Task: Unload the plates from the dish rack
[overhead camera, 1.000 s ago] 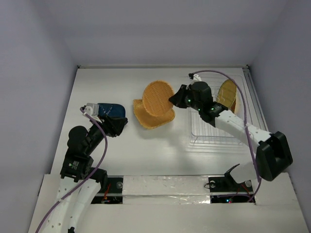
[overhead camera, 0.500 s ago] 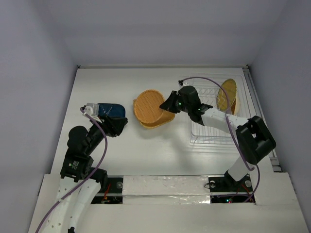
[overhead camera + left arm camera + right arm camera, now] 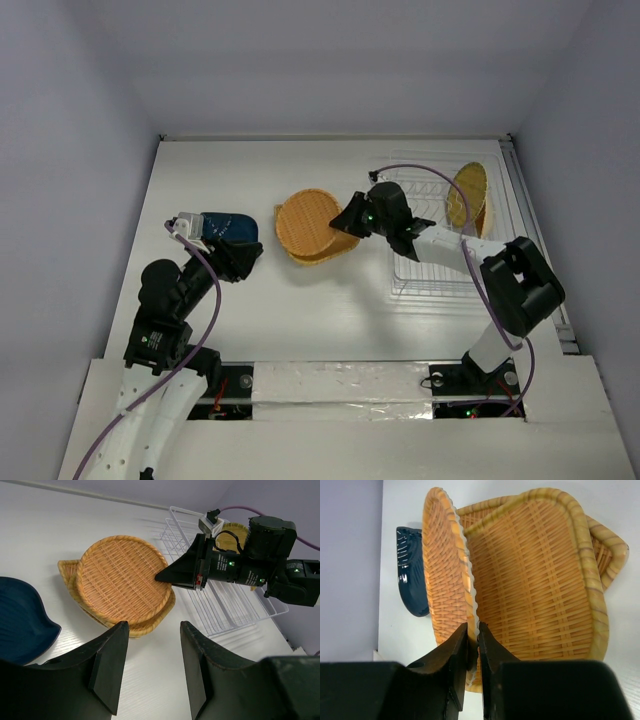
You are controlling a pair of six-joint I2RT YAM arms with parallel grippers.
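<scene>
Right gripper (image 3: 341, 221) was clamped on the rim of the round orange-tan woven plate (image 3: 308, 222), held tilted over the stacked plates (image 3: 145, 624) beside the clear wire dish rack (image 3: 440, 270); left gripper (image 3: 150, 630) stood parted, empty

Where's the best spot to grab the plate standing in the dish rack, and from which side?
Likely its top rim, coming straight down from above. The plate stands on edge at the far right of the rack, so its upper edge is free while bars surround the lower part.
</scene>
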